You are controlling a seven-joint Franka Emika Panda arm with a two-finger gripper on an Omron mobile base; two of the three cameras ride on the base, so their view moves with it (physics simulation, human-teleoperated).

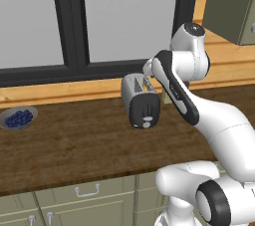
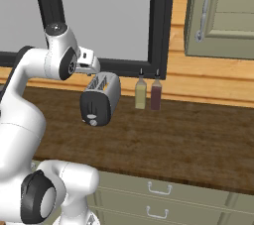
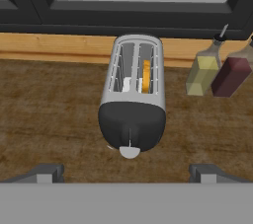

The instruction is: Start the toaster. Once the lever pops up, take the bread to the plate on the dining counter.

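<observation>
The silver toaster (image 1: 135, 88) (image 2: 105, 88) (image 3: 133, 77) stands on the dark wood worktop, its black end face (image 3: 131, 128) turned toward the robot. A pale tab, the lever (image 3: 129, 152), sits low on that face. The bread (image 3: 146, 74) stands in the right-hand slot, only its golden crust edge showing. My gripper (image 3: 126, 173) hangs above and in front of the toaster, open, with nothing between its fingertips (image 3: 47, 173), clear of the toaster. The plate and the dining counter are out of view.
Two bottles, yellowish (image 2: 141, 93) (image 3: 202, 75) and dark red (image 2: 156, 94) (image 3: 231, 76), stand right of the toaster by the window sill. A grey bowl of blueberries (image 1: 18, 118) sits far left. A wall cabinet (image 2: 223, 11) hangs at upper right.
</observation>
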